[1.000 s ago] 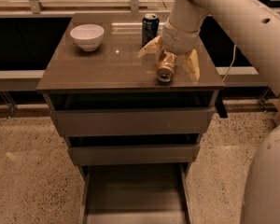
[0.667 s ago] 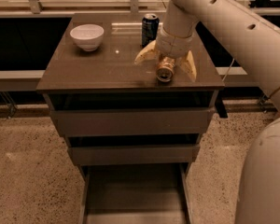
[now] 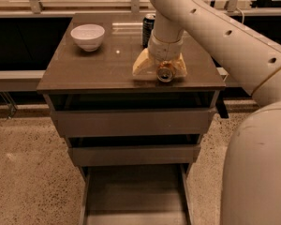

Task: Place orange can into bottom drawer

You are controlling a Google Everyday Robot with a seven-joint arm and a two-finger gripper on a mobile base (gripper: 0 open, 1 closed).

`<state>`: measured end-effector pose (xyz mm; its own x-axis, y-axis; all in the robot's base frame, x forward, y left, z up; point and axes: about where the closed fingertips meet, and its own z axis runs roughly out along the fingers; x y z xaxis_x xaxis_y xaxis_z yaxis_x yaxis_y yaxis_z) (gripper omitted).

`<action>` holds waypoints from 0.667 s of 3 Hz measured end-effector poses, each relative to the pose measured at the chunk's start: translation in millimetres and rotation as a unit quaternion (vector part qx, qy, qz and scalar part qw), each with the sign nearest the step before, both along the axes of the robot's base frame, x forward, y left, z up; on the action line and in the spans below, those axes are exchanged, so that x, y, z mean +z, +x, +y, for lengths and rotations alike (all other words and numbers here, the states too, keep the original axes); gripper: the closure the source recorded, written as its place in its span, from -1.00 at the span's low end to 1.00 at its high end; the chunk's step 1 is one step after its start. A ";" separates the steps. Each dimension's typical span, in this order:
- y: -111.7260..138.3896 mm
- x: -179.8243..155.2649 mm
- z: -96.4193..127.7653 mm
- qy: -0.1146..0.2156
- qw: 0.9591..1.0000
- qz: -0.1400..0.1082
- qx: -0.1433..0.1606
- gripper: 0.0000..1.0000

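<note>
The orange can (image 3: 165,74) lies on its side on the cabinet top, near the front edge, with its silver end facing me. My gripper (image 3: 161,70) is down over it, open. Its yellowish fingers (image 3: 142,67) stand spread on either side of the can, their tips on the cabinet top. The bottom drawer (image 3: 136,198) is pulled out below the cabinet front, and its flat dark floor shows with nothing in it.
A dark blue can (image 3: 148,28) stands upright just behind the gripper. A white bowl (image 3: 88,35) sits at the back left of the cabinet top (image 3: 84,74). The two upper drawers (image 3: 131,123) are slightly ajar. My arm (image 3: 225,36) reaches in from the right.
The gripper has come lower around the can, and its fingers now reach the cabinet top. The arm has swung leftward. The can has not moved.
</note>
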<state>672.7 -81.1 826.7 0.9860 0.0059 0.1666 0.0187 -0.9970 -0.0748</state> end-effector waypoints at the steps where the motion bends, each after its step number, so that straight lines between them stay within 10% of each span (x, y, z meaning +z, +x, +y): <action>1: 5.9 -2.5 1.1 -0.028 0.999 -0.026 0.031 -0.27; 2: 8.2 -2.0 1.2 -0.063 0.995 -0.070 0.023 0.20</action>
